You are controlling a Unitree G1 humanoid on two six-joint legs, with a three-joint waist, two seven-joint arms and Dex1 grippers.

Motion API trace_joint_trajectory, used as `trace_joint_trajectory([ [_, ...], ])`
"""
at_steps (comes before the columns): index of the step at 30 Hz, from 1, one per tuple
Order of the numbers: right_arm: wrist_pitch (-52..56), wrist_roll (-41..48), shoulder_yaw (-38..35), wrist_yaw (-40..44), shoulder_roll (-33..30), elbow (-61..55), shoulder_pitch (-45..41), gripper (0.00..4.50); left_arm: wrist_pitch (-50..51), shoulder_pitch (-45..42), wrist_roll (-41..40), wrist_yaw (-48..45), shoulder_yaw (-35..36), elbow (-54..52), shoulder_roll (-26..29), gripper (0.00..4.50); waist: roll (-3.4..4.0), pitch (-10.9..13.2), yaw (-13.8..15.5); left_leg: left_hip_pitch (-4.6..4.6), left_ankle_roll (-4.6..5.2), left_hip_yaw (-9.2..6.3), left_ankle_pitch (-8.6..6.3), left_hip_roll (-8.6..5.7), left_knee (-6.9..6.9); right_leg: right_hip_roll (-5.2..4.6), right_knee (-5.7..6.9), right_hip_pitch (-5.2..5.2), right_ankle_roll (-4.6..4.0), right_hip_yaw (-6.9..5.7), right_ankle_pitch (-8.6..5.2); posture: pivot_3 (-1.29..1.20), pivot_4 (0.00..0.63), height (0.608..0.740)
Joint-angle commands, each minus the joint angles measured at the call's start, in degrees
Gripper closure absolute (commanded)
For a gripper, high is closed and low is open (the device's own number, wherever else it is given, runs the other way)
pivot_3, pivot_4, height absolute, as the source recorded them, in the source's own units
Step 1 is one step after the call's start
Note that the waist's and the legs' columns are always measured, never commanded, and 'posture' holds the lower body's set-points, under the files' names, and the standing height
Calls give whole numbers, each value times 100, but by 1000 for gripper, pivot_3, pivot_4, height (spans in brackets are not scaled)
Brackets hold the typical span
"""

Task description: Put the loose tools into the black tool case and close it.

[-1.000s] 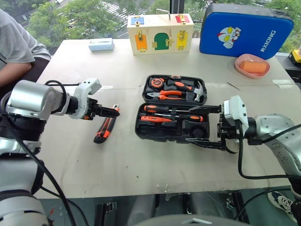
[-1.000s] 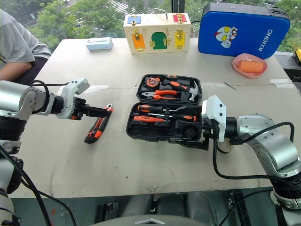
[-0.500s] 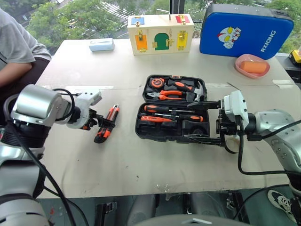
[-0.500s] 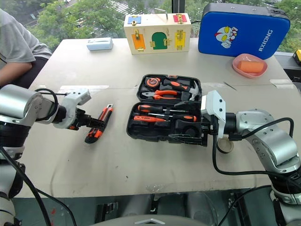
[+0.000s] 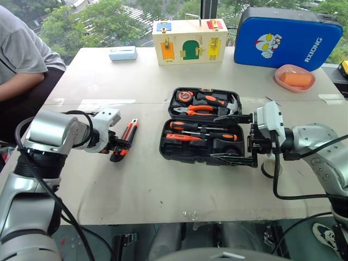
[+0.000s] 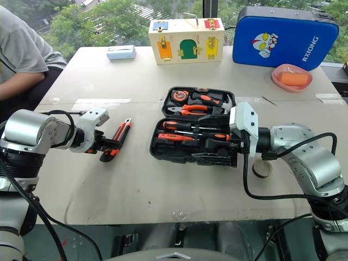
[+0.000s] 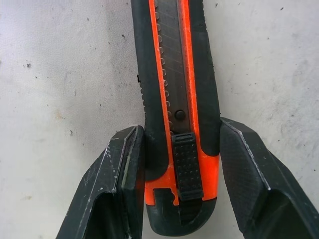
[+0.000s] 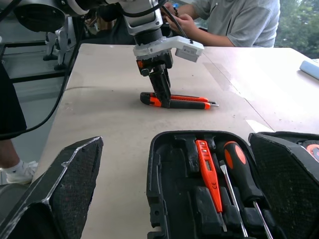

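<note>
Left gripper (image 7: 182,164): fingers set either side of the butt end of the utility knife (image 7: 177,99), one finger (image 7: 127,169) touching the knife's flank and the other (image 7: 244,164) just beside the opposite flank, so whether the knife is actually clamped cannot be told. The left wrist view gives the knife's slider and notched track, detail too small in the head views; the head views give its place, flat on the table (image 5: 163,190) to the left of the black tool case (image 5: 201,142), lying apart from it. Right gripper (image 5: 235,137): fingers spread wide apart and holding nothing, poised at the right end of the case's front half. Case: open flat, two long screwdrivers (image 5: 204,129) and a slim orange tester screwdriver (image 8: 208,172) seated in the front half, pliers (image 5: 196,108), hammer (image 5: 217,100) and tape measure (image 5: 185,97) in the rear half. Small tape roll (image 6: 262,168): on the table just right of the case, below the right forearm. Beyond: wooden box (image 5: 188,41), blue case (image 5: 285,38), pink dish (image 5: 294,76), a small pale box (image 5: 122,53), a seated person (image 5: 24,60) at the far left.
</note>
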Motion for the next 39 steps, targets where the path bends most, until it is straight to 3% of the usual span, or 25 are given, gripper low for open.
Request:
trace_joint_trajectory([
  [1,-15,99,-168,60,-104,-180,29,0,-1877,-65,573,-748,-286,503,257,2699,0,2,42,-1,-1,-4,1,0,0,0,2,0,-1,-4,0,0,150,735],
  [4,39,130,-237,115,-245,-212,100,0,-2667,-304,600,-1971,-413,715,615,2699,-14,10,52,-6,-2,-8,1,0,1,1,1,-1,-3,-6,2,0,150,735],
  [8,337,543,-465,275,-558,-381,336,0,-4834,-554,667,-4206,-440,647,1031,2699,-38,25,77,-26,-4,-13,2,0,2,1,-18,-8,-3,-15,1,0,150,735],
  [11,370,577,-568,275,-711,-525,570,0,-5563,-1000,767,-5300,-889,670,993,2699,-35,25,63,-34,-4,-10,2,0,-4,-3,-46,-8,-3,-19,1,0,150,735],
  [12,378,564,-619,233,-758,-616,710,0,-5640,-1319,817,-5428,-1126,744,687,2699,-35,25,62,-37,-4,-11,2,0,-7,-2,-50,-9,-3,-22,0,0,150,735],
  [19,362,449,-933,-158,-891,-1048,1457,0,-6041,-2543,1399,-5470,-2400,1527,-918,2699,-45,39,44,-37,38,-26,-21,-12,31,17,-34,19,8,-61,-1,0,150,735],
  [26,388,482,-1217,-592,-911,-1470,2007,0,-6266,-2905,1672,-5470,-3281,1989,-1647,2699,-47,41,-178,-26,33,-27,-19,-10,16,10,-18,12,15,-43,-9,0,150,735],
  [29,401,492,-1249,-727,-905,-1555,2074,0,-6329,-2953,1850,-5470,-3453,2162,-1760,2699,-47,41,-189,-26,35,-28,-20,-13,18,15,-19,12,16,-44,-10,0,150,735],
  [39,376,493,-1332,-869,-920,-1638,2211,0,-6238,-2912,1727,-5470,-4146,1756,-1364,2699,-49,42,-166,-22,38,-27,-21,-15,24,22,-14,17,18,-42,-11,0,150,735],
])
